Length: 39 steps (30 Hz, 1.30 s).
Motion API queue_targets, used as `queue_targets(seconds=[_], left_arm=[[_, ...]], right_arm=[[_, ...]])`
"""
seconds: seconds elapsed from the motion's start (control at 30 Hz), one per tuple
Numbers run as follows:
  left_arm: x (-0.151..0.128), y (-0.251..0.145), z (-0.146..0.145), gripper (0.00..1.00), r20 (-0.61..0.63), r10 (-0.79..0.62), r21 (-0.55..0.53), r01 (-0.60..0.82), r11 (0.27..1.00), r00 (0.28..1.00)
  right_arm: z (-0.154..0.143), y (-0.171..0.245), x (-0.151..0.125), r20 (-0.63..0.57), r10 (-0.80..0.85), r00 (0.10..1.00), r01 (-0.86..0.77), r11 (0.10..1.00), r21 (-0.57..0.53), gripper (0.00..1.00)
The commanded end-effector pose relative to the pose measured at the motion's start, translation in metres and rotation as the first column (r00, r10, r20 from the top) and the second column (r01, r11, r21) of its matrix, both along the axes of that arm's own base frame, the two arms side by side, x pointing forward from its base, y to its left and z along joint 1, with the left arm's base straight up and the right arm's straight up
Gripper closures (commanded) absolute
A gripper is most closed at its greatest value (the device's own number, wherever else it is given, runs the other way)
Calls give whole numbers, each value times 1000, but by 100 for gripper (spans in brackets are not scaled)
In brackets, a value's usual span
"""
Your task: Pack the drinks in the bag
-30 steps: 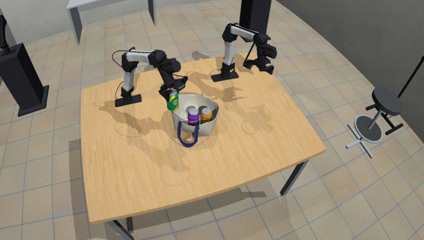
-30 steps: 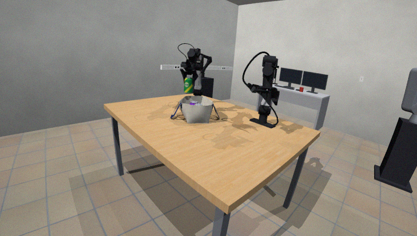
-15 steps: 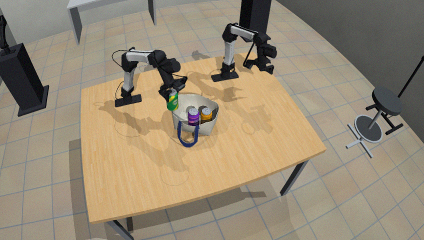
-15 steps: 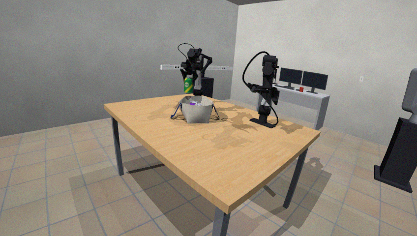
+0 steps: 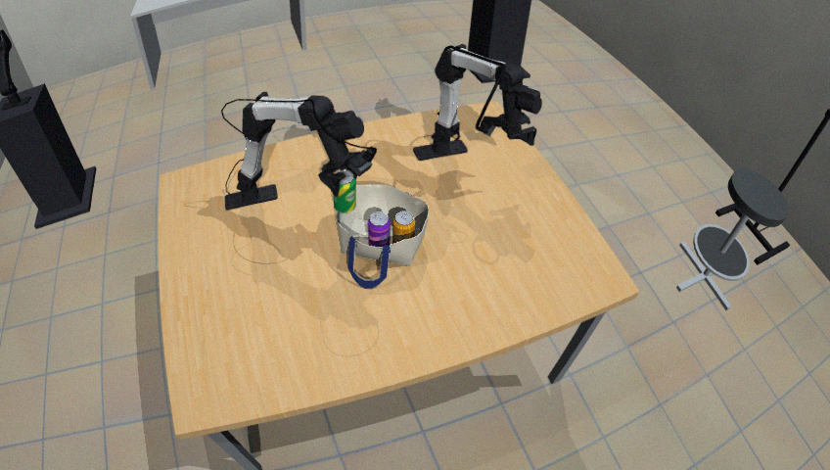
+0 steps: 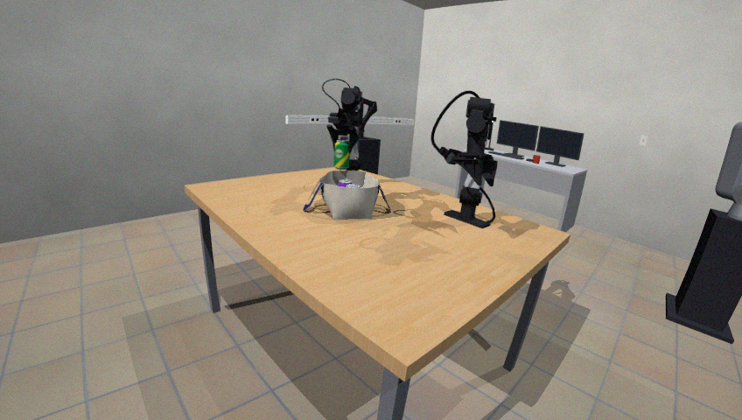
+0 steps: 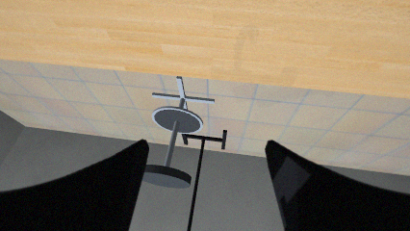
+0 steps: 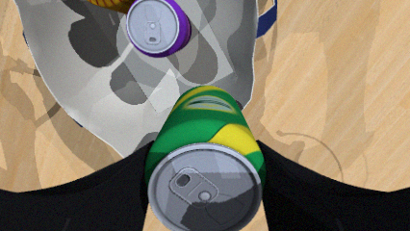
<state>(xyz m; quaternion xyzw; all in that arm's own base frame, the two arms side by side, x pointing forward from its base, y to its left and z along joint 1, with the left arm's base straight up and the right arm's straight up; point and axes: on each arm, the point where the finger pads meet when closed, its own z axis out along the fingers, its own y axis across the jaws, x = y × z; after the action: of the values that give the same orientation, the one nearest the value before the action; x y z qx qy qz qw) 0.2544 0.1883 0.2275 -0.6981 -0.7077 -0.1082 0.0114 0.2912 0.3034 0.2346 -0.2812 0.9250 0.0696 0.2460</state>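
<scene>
We have two of the three drinks we can see inside the canvas bag (image 5: 381,254) (image 6: 352,202) (image 8: 96,111): a purple can (image 5: 378,228) (image 6: 341,185) (image 8: 159,26) and an orange can (image 5: 403,225) (image 8: 110,4). They stand upright side by side, lids up, and we judge them to be on the bag's floor, though its near wall hides their bases in the top view.

The last one, a green can (image 5: 345,194) (image 6: 341,154) (image 8: 204,140), is ours to finish. Our right jaws (image 5: 347,174) grip it, parted to about the can's width, with its sides against both fingers. It hangs upright above the bag's rim, near one end of the opening. Our left jaws (image 5: 512,132) are wide open with nothing between them, well apart from the bag.

The bag stands on the surface (image 5: 261,372) (image 6: 332,270) (image 8: 327,96) with its walls up and its mouth open, and a blue handle (image 5: 368,285) (image 6: 312,198) (image 8: 268,19) droops outside. Bare floor shows inside beside the purple can, so we judge there is room. What remains is to bring the green can further in over that space, lower it without catching the rim, let go, and lift out leaving the walls upright.
</scene>
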Motion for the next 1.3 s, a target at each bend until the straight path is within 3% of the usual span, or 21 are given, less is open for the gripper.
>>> queue_targets(seconds=[0.0, 0.17, 0.2, 0.67, 0.8, 0.93, 1.1, 1.13, 1.27], left_arm=[[6, 0, 15, 9, 44, 6, 22, -6, 1000, 999], [6, 0, 15, 9, 44, 6, 22, -6, 1000, 999], [7, 0, 18, 9, 48, 3, 28, -4, 1000, 999], [7, 0, 18, 9, 48, 3, 28, -4, 1000, 999], [8, 0, 20, 9, 53, 0, 34, -2, 999, 999], [8, 0, 20, 9, 53, 0, 34, -2, 999, 999], [8, 0, 20, 9, 53, 0, 34, -2, 999, 999], [8, 0, 20, 9, 53, 0, 34, -2, 999, 999], [8, 0, 20, 9, 53, 0, 34, -2, 999, 999]], right_arm=[[34, 4, 1, 73, -33, 997, 29, 998, 48, 26], [45, 15, 7, 111, -28, 993, 17, 996, 92, 26], [30, 11, -1, 65, -43, 997, 41, 999, 30, 26], [40, 51, -20, 82, -24, 996, 19, 997, 70, 26], [32, 51, -26, 60, -40, 997, 38, 999, 33, 26], [69, 59, -9, 154, -47, 987, 19, 984, 178, 26], [66, 60, -10, 151, -49, 987, 21, 983, 181, 26], [48, 58, -13, 124, -41, 991, 24, 990, 138, 26], [52, 58, -16, 130, -32, 991, 14, 990, 139, 26]])
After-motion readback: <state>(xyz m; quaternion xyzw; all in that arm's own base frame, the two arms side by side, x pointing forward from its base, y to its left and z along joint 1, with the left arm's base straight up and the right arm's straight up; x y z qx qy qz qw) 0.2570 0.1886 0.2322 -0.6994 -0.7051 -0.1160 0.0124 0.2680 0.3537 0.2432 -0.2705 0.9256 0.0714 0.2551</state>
